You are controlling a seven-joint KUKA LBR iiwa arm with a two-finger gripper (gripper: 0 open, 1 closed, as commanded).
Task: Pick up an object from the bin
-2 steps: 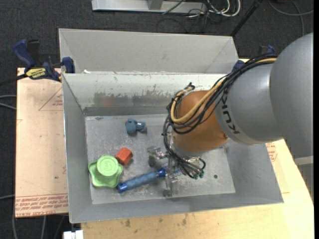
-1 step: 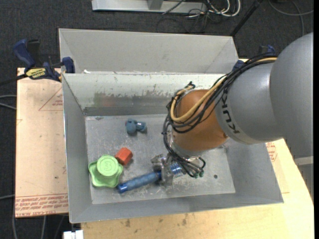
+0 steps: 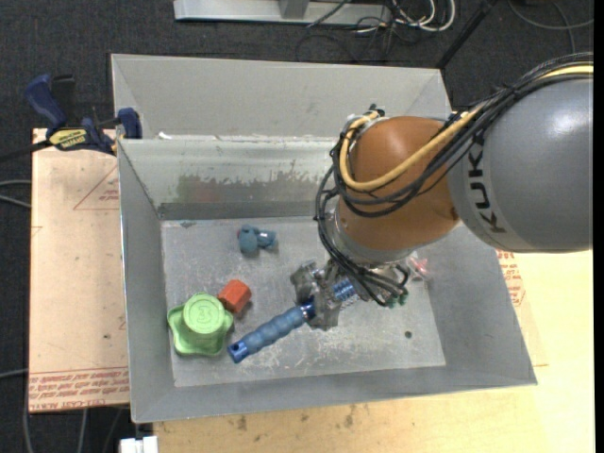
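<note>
I am working on the grab: the pincer (image 3: 319, 305) is sitting partway along the blue stick (image 3: 269, 332). I cannot tell how wide it is. Next comes squeezing, then lifting.

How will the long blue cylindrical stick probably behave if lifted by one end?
The long blue cylindrical stick looks straight, so probably stiff. Held by one end, it may tilt down. Being round, it could roll if pushed.

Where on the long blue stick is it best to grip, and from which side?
I would grip the blue stick across its narrow width at mid-length, coming down from above. It lies flat and slanted, with bare floor along both long sides there; its lower end is close to the green round piece.
</note>
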